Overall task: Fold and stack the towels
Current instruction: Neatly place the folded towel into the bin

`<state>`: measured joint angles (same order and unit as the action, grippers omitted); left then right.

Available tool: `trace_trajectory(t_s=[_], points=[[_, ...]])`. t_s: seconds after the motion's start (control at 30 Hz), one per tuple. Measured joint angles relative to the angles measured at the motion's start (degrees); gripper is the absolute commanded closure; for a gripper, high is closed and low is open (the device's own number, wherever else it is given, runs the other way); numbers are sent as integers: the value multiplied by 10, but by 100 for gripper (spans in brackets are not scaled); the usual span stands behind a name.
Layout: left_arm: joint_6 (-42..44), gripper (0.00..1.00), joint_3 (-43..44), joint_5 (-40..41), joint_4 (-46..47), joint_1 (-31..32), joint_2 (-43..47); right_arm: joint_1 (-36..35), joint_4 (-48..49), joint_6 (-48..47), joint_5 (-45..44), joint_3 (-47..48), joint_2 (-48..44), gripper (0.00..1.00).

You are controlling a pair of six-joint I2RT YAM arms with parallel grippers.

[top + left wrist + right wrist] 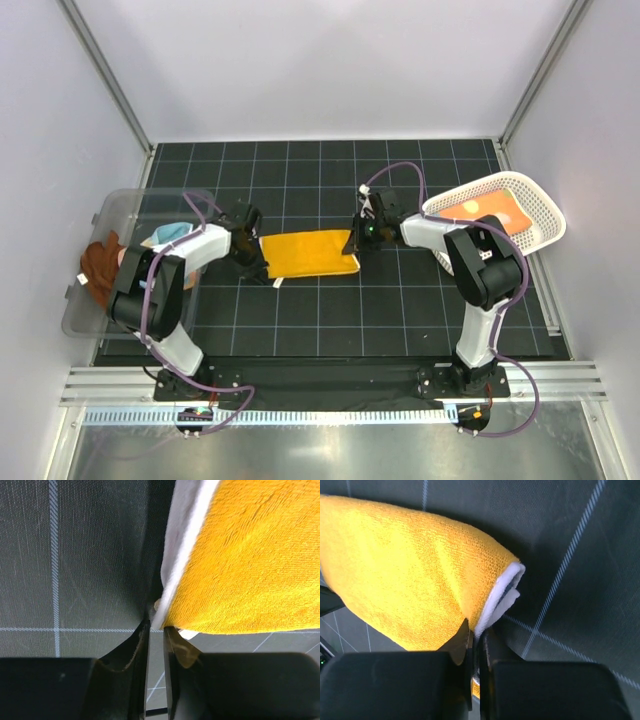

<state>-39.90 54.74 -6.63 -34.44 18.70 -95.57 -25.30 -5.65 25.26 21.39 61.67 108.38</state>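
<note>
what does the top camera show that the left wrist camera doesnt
Only the top view: the clear bin on the left holding a brown towel and a light blue towel, the white basket on the right with an orange towel in it, and the right claw at the right end of the yellow towel. Only the left wrist view: the towel's white edge, close up, between the left claw's parted fingertips. Both: the yellow towel, the left claw and the gridded black mat.
</note>
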Motion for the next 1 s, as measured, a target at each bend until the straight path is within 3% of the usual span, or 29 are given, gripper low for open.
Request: trace_trajectory(t_s=[0.1,0.2,0.37,0.53,0.7,1.0], points=[[-3,73,-4,-5,-2,0,12,0,-45,-12,-9,9,-7,99],[0,63,7,-16,-26,0,47,7,-151,-51,-23,28,-38,99],[26,61,109,-12,-74,0,87,31,-316,-107,-73,59,-108,99],[48,61,144,-12,-76,-1,92,64,-467,-163,-149,131,-197,99],[59,61,138,-39,-79,-1,71,113,-537,-221,-223,228,-228,99],[64,61,129,-64,-78,-1,50,213,-596,-326,-332,330,-168,99]])
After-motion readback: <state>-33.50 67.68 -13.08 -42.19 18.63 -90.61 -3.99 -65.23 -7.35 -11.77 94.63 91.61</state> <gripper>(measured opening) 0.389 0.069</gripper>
